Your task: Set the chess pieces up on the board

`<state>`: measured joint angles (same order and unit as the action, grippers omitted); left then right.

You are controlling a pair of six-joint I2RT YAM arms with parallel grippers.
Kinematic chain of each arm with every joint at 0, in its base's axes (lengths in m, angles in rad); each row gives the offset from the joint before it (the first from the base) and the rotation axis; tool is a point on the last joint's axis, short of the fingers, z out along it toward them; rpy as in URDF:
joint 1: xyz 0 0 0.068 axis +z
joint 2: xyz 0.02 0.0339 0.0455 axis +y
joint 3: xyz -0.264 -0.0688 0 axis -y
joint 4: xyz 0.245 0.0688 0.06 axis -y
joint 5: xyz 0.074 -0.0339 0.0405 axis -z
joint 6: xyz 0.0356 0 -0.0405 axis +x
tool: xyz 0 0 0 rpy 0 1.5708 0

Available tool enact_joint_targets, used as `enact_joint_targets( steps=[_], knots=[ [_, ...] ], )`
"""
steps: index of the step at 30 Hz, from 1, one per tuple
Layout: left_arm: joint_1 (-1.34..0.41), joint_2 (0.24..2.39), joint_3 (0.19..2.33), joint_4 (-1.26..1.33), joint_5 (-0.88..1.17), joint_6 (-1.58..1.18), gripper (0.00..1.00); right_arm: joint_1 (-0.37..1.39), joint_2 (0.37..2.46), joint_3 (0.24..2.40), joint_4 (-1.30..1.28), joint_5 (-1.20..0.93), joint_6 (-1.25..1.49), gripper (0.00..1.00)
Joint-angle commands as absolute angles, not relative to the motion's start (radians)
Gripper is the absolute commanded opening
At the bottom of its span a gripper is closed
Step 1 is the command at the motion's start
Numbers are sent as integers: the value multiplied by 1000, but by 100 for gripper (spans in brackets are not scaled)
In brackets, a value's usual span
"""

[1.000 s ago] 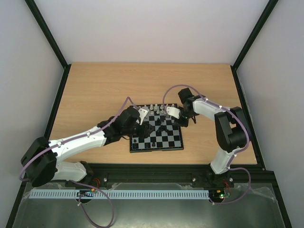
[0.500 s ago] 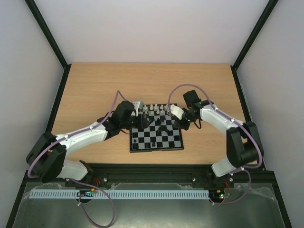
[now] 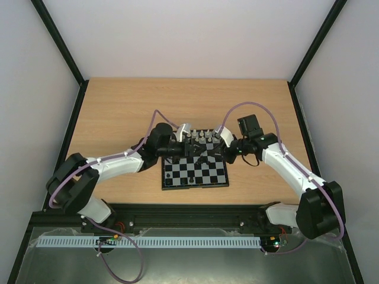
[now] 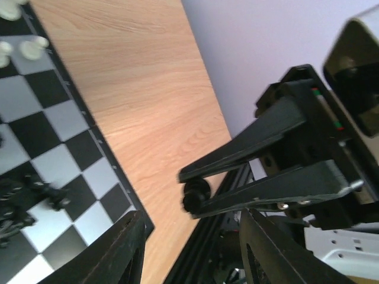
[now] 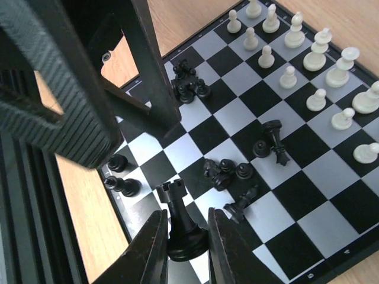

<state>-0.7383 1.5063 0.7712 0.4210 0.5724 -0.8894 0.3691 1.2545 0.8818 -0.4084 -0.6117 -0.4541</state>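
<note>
- The board point(image 3: 201, 176) is a small glossy square, chequered black and pale grey with a thin dark border. It lies flat on the wooden table point(image 3: 118, 112), near the middle of the near edge and between the two arms.
- The white chess pieces point(image 5: 318, 53) are cream-coloured and upright. They stand in two rows along the board's far edge.
- The right wrist view shows thirteen white pieces: six taller ones in the outer row and seven pawns in the row beside it. The frame edge cuts off the end of both rows.
- The black chess pieces point(image 5: 188, 83) are not in rows. One tight cluster of them sits near a corner of the board.
- A second loose group point(image 5: 228, 171) lies mid-board, with several of its pieces tipped on their sides.
- Two more black pieces point(image 5: 120, 176) stand upright at the border.
- I cannot count the black pieces exactly, because those in the heaps overlap.
- One black rook point(image 5: 176, 204) is upright in the right gripper point(image 5: 186, 228), over the near part of the board. The jaws are clamped on its base.
- The left gripper point(image 4: 190, 236) is over the board, near its middle. Its jaws stand apart with nothing between them, and only table and the board's edge show in the gap.
- There are two arms and one board.
</note>
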Motion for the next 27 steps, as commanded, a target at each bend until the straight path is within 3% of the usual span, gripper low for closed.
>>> enact_joint_targets(
  steps=[1,27],
  knots=[
    [-765,1545,825,494,638,-911,44,377,1228,853,-394,-674,-406,8],
    [-791,1631,847,549,679,-922,12,377,1204,831,-397,-742,-411,11]
  ],
)
